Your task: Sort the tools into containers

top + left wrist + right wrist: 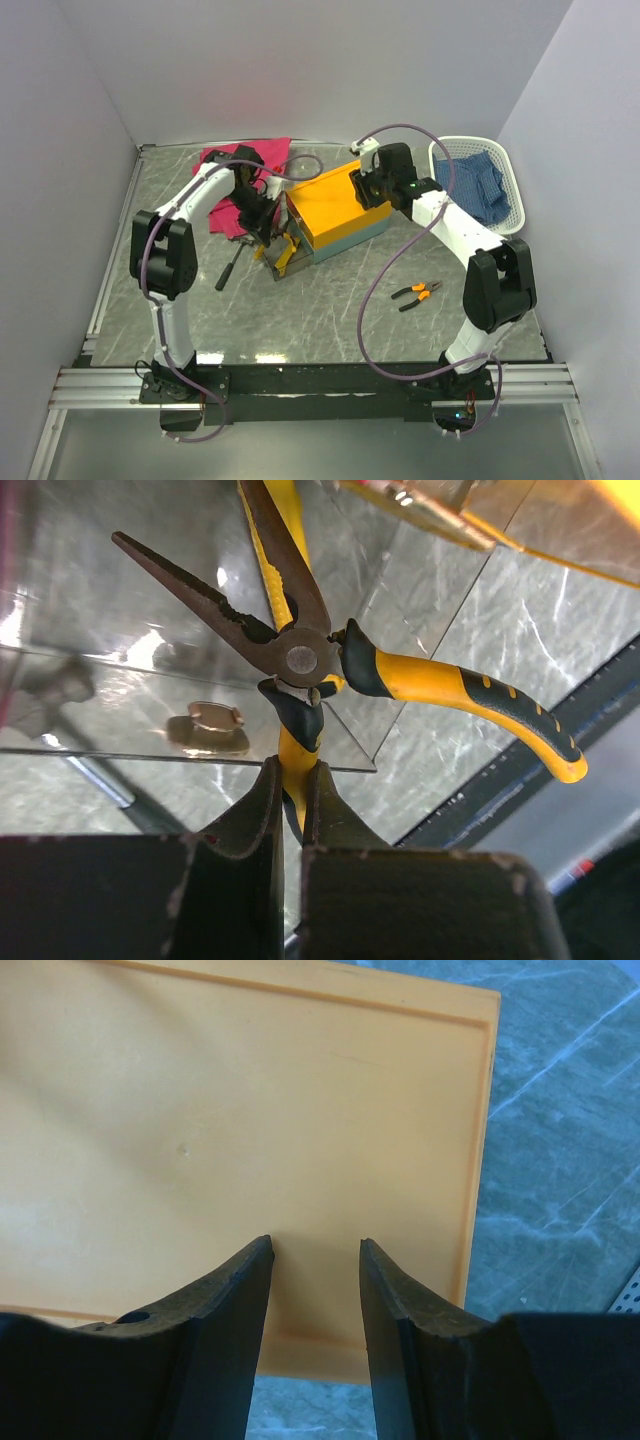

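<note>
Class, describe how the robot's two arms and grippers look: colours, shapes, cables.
The left arm and right arm have white links with black joints. A mauve-grey cable loops along each. The left gripper and right gripper have dark, curved, scuffed fingers. A small green light glows on the right arm.

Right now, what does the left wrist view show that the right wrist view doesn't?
Left wrist only: the left gripper shut on one handle of the yellow-black pliers, which are spread open. Right wrist only: the right gripper, open with nothing between its fingers, facing the orange toolbox lid. Both: the grey marbled table.
</note>
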